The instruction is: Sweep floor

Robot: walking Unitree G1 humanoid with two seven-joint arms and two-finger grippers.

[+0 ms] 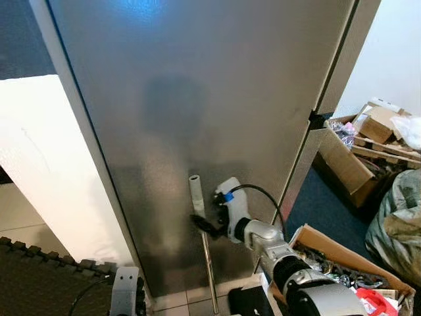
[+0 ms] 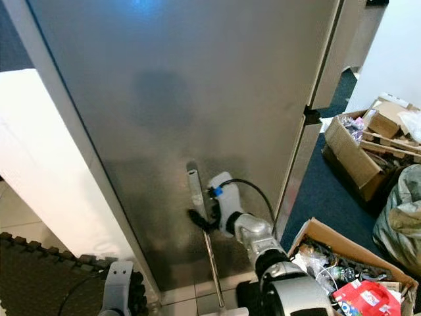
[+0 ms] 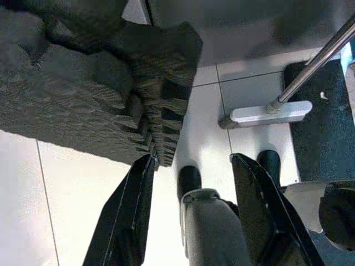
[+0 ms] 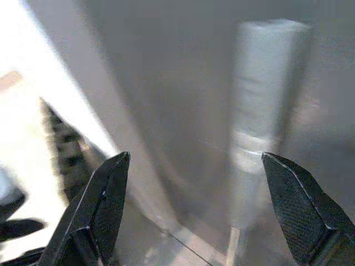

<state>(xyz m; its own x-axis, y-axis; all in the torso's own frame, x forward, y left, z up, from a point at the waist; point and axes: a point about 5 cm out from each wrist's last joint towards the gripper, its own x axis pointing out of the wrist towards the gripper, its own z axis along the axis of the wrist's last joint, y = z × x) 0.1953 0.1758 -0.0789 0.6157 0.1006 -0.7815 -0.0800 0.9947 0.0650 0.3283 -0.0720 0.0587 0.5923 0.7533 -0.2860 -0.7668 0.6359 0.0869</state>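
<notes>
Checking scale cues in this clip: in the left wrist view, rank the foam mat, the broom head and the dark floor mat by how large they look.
1. Foam mat, largest, though nearest the camera.
2. Dark floor mat, cut off by the frame edge, so its full extent is unsure.
3. Broom head, smallest.

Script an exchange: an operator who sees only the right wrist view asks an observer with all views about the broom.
Operator: What is that pale tube between my open jaws?
Observer: It is the grip topping a metal broom handle that stands against the grey panel.
Operator: Where is its head?
Observer: The broom head lies flat on the white tiles.
Operator: And the other arm?
Observer: The left gripper hangs low above those tiles, jaws open.
</notes>
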